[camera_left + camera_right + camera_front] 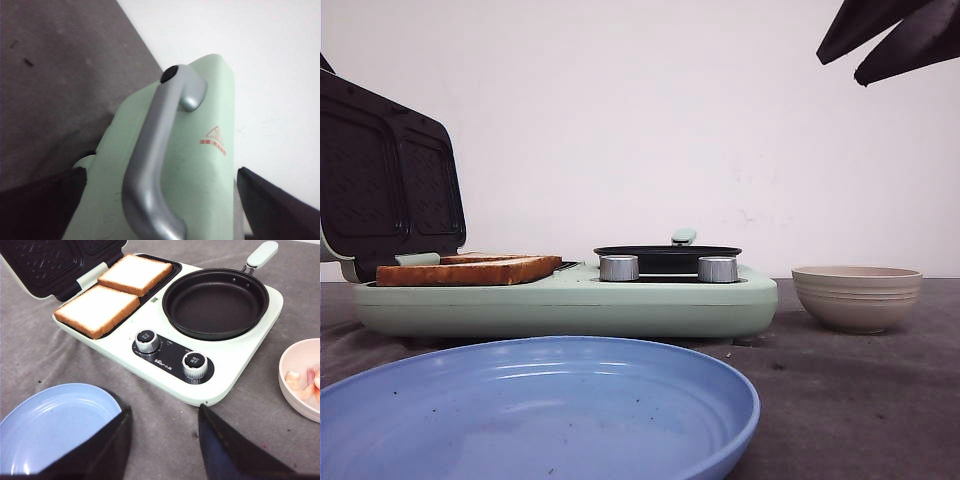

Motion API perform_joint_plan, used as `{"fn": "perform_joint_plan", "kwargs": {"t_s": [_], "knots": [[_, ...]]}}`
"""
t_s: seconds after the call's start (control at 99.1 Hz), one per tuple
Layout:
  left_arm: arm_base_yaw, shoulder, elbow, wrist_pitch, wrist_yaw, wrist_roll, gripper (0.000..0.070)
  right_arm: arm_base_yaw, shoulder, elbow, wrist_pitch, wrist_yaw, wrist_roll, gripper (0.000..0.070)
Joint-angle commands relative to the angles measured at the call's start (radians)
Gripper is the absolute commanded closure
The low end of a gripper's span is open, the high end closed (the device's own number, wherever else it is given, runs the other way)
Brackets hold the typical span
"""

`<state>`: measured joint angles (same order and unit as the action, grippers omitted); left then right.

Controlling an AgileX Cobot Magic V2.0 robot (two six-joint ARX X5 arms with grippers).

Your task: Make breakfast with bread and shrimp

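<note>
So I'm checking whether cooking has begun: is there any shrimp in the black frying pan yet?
No, the black frying pan is bare inside, and the shrimp sit in the beige bowl beside the appliance.

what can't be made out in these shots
- Bowl contents: hidden by its wall in the front view; in the right wrist view the shrimp are cut off by the edge.
- Left hand: only dark finger edges show; whether it grips the lid handle is unclear.
</note>
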<state>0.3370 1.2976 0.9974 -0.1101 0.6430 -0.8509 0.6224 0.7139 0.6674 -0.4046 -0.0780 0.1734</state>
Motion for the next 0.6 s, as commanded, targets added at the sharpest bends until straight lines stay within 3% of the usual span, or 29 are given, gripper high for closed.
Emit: {"fn": "perform_joint_plan", "kwargs": {"t_s": [0.0, 0.283, 0.585], "knots": [[-0.001, 0.021, 0.013, 0.020, -0.007, -0.025, 0.0148, 0.008, 0.003, 0.008, 0.008, -0.001, 0.019, 0.0450], [-0.020, 0.058, 0.013, 0.044, -0.008, -0.045, 0.0152, 0.008, 0.003, 0.008, 0.008, -0.001, 0.029, 0.0450], [-0.031, 0.079, 0.013, 0.084, -0.021, -0.077, 0.0202, 0.008, 0.003, 0.008, 0.007, -0.001, 0.031, 0.0450]]}}
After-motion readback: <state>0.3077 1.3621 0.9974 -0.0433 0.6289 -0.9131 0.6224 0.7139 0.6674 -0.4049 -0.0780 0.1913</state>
